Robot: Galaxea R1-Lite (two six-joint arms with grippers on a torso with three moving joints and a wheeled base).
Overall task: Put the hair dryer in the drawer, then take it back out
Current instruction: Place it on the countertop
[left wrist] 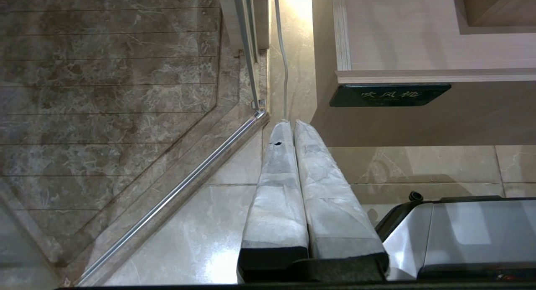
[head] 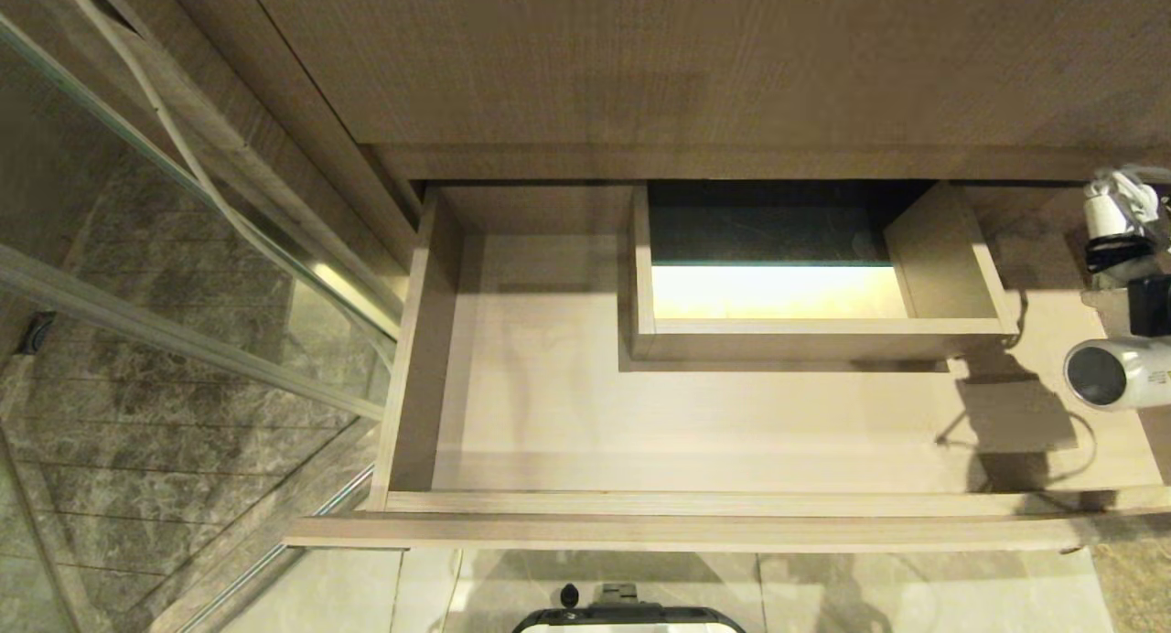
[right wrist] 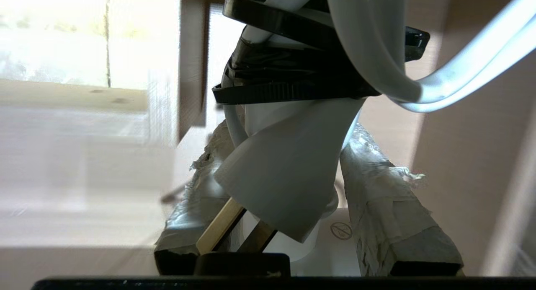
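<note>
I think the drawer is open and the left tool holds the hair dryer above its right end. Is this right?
Not quite: it is the right tool that holds the hair dryer, as the right wrist view shows, with its fingers on either side of the white body. The left tool is shut and empty, off the drawer's left front corner. The drawer is open, as you say.

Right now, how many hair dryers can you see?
1. The hair dryer is at the drawer's right end, held in the right gripper, its cord bundle behind it.

A bathroom: marble floor tiles (left wrist: 104, 93), a glass shower partition (head: 137, 276), and a wood-grain vanity drawer (head: 549, 413).
</note>
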